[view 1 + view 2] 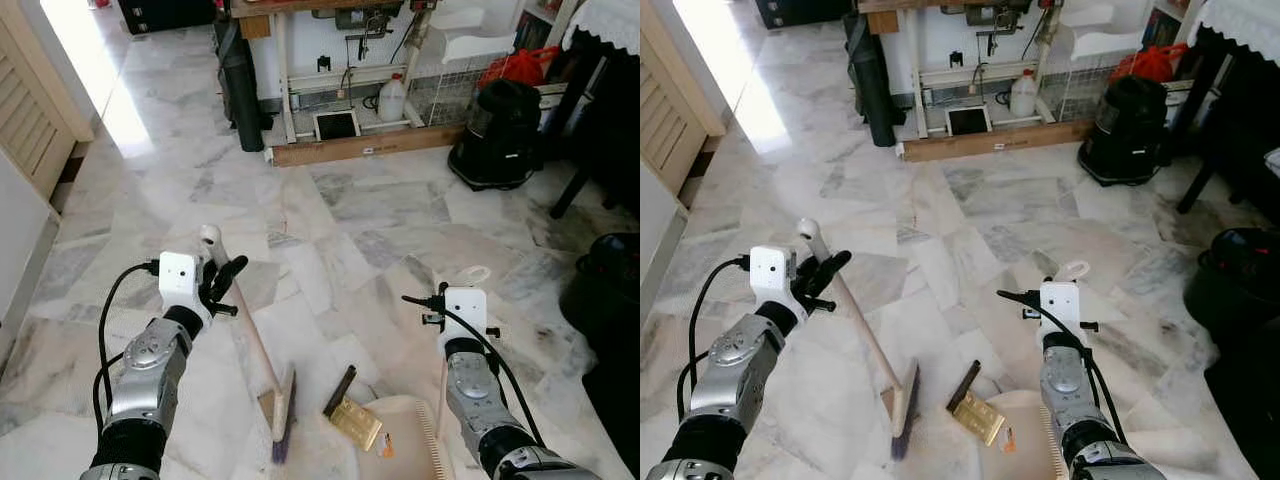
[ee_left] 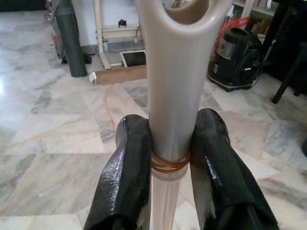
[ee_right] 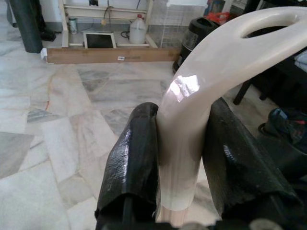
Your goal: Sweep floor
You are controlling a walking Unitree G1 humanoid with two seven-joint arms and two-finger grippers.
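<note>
My left gripper (image 1: 224,284) is shut on the cream handle of a broom (image 1: 250,330), just below its looped top end; the left wrist view shows both fingers (image 2: 125,163) clamped on the shaft. The broom head (image 1: 284,412) rests on the marble floor in front of me. My right gripper (image 3: 184,115) is shut on the curved cream handle of a dustpan (image 1: 402,442), whose pan sits on the floor at the lower right. A gold packet (image 1: 357,423) with a dark strip (image 1: 340,390) lies at the pan's lip, between broom and pan. A small orange scrap (image 1: 387,446) lies in the pan.
A black vacuum cleaner (image 1: 500,135) stands far right, beside a dark table leg (image 1: 575,185). A wooden plank (image 1: 365,147), a white jug (image 1: 392,100) and a black roll (image 1: 243,100) line the far wall. A black bin (image 1: 608,290) sits right; a louvred door (image 1: 35,105) left.
</note>
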